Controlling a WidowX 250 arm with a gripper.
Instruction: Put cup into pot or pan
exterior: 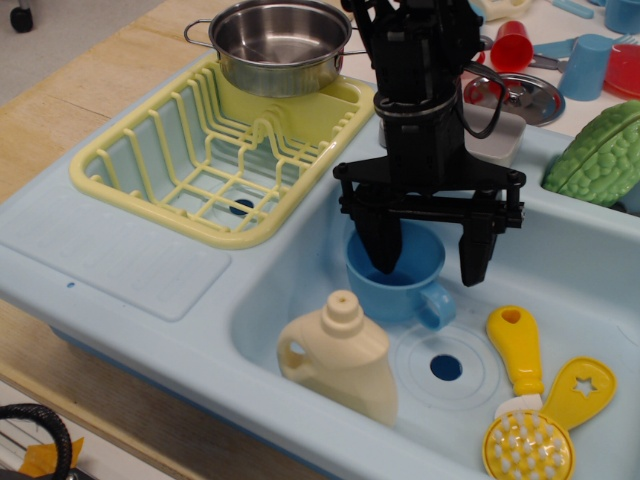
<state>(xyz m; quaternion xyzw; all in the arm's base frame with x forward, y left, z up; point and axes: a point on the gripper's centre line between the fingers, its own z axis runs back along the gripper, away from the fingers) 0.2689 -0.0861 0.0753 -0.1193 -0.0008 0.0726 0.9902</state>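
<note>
At the far left of the toy sink unit lay a yellow dish rack (pixel 190 150), and on its back edge stood the steel pot (pixel 278 45), upright, empty and mouth up. Lower, in the basin (pixel 300 270), a cream bottle (pixel 342 358) stood just beside the blue cup (pixel 395 272). The cup sat upright on the basin floor, its small loop handle pointing toward the right and a little to the front.

The gripper (pixel 428 255) hung directly over the cup with its jaws spread wide. One finger reached down inside the cup's mouth near the left wall, and the other hung outside, past the right rim above the handle. So the right wall of the cup lay between the two fingers, and closing would likely pinch that wall near the handle. The pot lay well apart, up and to the left of the gripper, so the carry would have to rise out of the basin and cross the rack.

Further right, a yellow brush (pixel 524 400) lay on the basin floor.
</note>
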